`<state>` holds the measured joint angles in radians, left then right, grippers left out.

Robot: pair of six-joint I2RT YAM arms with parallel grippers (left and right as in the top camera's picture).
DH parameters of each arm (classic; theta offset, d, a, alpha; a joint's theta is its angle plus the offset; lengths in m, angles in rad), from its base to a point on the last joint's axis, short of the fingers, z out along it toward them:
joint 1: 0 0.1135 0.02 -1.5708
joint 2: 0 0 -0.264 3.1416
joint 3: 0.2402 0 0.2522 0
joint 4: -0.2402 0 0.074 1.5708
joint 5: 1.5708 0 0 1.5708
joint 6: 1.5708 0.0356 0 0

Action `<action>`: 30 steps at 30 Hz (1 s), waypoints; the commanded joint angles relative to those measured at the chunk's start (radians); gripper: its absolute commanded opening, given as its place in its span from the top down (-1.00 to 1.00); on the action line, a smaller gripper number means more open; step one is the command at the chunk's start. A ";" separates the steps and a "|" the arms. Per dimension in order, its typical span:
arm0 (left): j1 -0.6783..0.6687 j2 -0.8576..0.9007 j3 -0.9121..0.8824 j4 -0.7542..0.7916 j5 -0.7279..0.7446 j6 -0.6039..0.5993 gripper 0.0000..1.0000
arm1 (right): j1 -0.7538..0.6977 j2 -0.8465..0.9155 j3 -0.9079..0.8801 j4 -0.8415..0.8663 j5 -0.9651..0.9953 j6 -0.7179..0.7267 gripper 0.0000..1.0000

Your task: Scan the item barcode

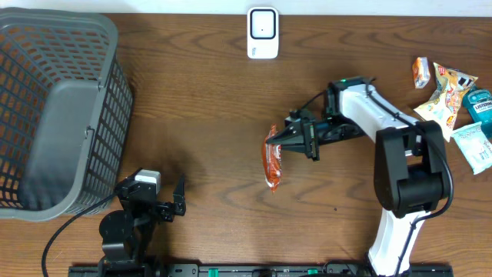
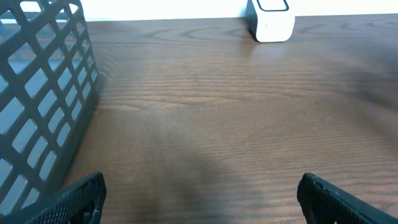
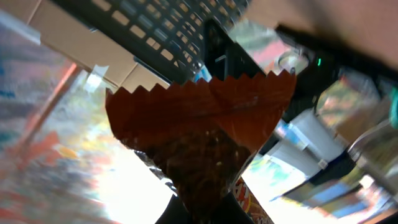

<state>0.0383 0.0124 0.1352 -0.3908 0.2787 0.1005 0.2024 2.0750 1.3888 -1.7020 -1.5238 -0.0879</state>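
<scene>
An orange-red snack packet point(image 1: 273, 158) hangs above the middle of the table, and my right gripper point(image 1: 280, 138) is shut on its upper end. In the right wrist view the packet point(image 3: 199, 124) fills the centre with its zigzag edge on top. The right gripper point(image 3: 206, 213) pinches its upper end between dark fingers. No barcode shows on it. The white scanner point(image 1: 262, 32) stands at the table's far edge; in the left wrist view the scanner point(image 2: 270, 18) is far ahead. My left gripper point(image 1: 174, 202) sits low at the near left, and the left gripper point(image 2: 202, 205) is open and holds nothing.
A grey mesh basket point(image 1: 54, 108) fills the left side, and the basket point(image 2: 37, 93) is close to the left fingers. Several packaged items point(image 1: 453, 96) lie at the right edge behind the right arm. Bare wood table point(image 1: 200, 100) runs between the basket and the packet.
</scene>
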 commanded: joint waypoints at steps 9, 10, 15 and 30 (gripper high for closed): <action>0.002 -0.002 -0.015 -0.018 -0.003 -0.009 -0.96 | -0.037 -0.008 0.011 0.361 0.262 -0.570 0.97; 0.002 -0.002 -0.015 -0.018 -0.003 -0.009 -0.96 | -0.026 -0.008 0.011 0.425 0.329 -0.529 0.97; 0.002 -0.002 -0.015 -0.018 -0.003 -0.009 -0.96 | 0.055 -0.008 0.011 0.724 0.674 -0.207 0.98; 0.002 -0.002 -0.015 -0.018 -0.003 -0.009 -0.96 | 0.189 -0.005 0.011 0.863 0.782 -0.287 0.19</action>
<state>0.0383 0.0124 0.1356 -0.3908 0.2787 0.1005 0.3565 2.0750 1.3888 -0.8623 -0.9524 -0.4774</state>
